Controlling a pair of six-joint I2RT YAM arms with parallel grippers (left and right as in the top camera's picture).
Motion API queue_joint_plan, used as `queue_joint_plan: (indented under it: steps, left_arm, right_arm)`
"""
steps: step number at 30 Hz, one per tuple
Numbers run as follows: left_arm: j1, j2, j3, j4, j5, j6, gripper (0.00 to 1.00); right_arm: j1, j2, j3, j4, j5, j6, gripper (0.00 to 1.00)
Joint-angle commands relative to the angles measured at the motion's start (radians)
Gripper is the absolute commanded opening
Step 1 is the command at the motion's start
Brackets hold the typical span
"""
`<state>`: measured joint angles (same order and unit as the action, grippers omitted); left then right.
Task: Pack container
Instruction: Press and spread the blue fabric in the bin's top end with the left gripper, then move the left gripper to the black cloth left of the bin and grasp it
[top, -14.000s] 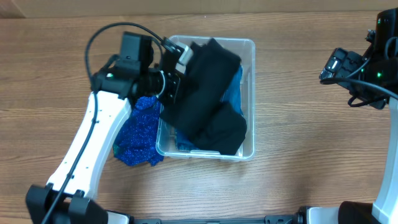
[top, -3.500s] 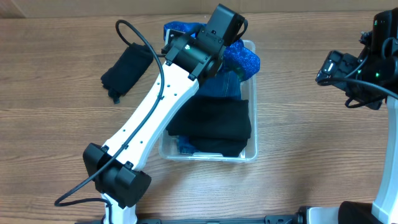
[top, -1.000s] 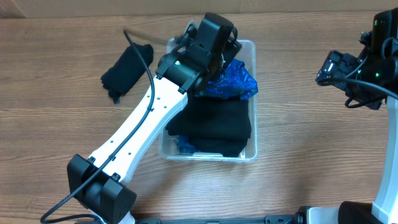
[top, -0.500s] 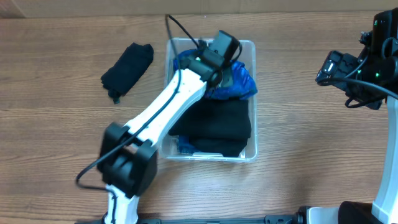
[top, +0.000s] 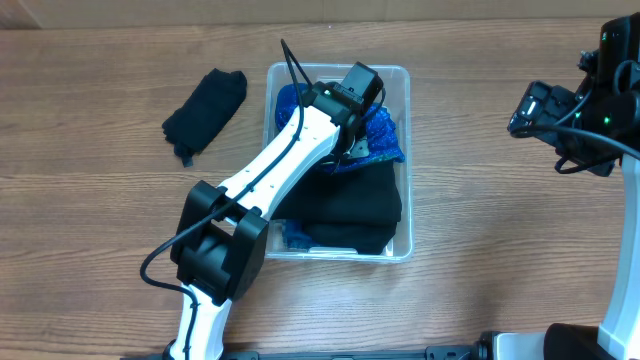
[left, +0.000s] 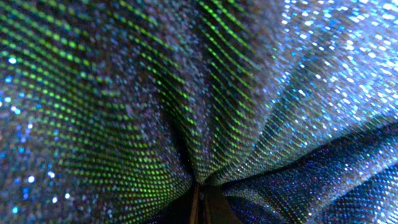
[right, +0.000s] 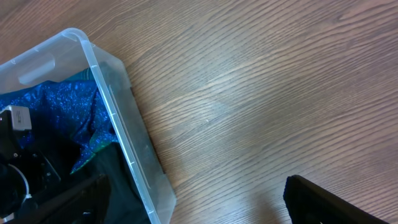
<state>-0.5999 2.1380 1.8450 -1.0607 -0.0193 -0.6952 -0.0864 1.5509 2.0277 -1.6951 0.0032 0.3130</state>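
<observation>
As arm (top: 285, 160) overhangs container (top: 407, 215), black roll (top: 205, 105) outside

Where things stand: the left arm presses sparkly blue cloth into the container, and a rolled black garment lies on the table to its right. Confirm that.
Wrong on one point. The overhead view shows the rolled black garment on the table left of the container, not right. The left arm does press sparkly blue cloth into it.

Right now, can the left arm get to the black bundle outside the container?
Probably yes: the black bundle lies uncovered beside the container; the left gripper, pinching the blue cloth inside, must first release and lift out.
</observation>
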Motion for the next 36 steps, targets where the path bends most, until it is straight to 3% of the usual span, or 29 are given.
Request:
queue_joint_plan:
  steps: [1,2,3,6,7,12,14,20,24,28,31,36]
  left_arm:
    - [0.018,-0.067,0.048,-0.023,-0.020,0.046,0.04]
    - [0.024,-0.106,0.064,-0.027,-0.042,0.046,0.04]
    - [0.032,-0.140,0.074,-0.027,-0.061,0.049,0.11]
    - [0.066,-0.264,0.092,-0.028,-0.139,0.080,0.57]
    - [0.081,-0.298,0.092,-0.032,-0.163,0.079,0.64]
    - [0.220,-0.420,0.092,-0.053,-0.162,0.079,0.78]
    - [0.333,-0.435,0.092,-0.081,-0.146,0.089,0.92]
    - [0.568,-0.355,0.087,-0.087,0.092,0.357,1.00]
    - [0.728,-0.275,0.087,-0.066,0.166,0.365,1.00]
    - [0.864,-0.190,0.087,0.034,0.421,0.500,1.00]
    - [0.922,-0.116,0.087,0.102,0.434,0.648,1.00]
    - [0.938,-0.023,0.087,0.139,0.353,0.776,1.00]
  right_arm:
    - [-0.005,-0.027,0.000,0.002,-0.005,-0.007,0.93]
    - [-0.005,-0.027,0.000,0.002,-0.005,-0.007,0.93]
    - [-0.005,-0.027,0.000,0.002,-0.005,-0.007,0.93]
    - [-0.005,-0.027,0.000,0.002,-0.005,-0.007,0.93]
    - [-0.005,-0.027,0.000,0.002,-0.005,-0.007,0.93]
    - [-0.005,-0.027,0.000,0.003,-0.005,-0.007,0.93]
    - [-0.005,-0.027,0.000,0.003,-0.005,-0.007,0.93]
    - [-0.005,-0.027,0.000,0.003,-0.005,-0.007,0.93]
    - [-0.005,-0.027,0.000,0.003,-0.005,-0.007,0.93]
    - [-0.005,-0.027,0.000,0.007,-0.005,-0.008,0.93]
    - [-0.005,-0.027,0.000,0.006,-0.005,-0.026,0.93]
    - [-0.005,-0.027,0.000,0.006,-0.005,-0.033,0.93]
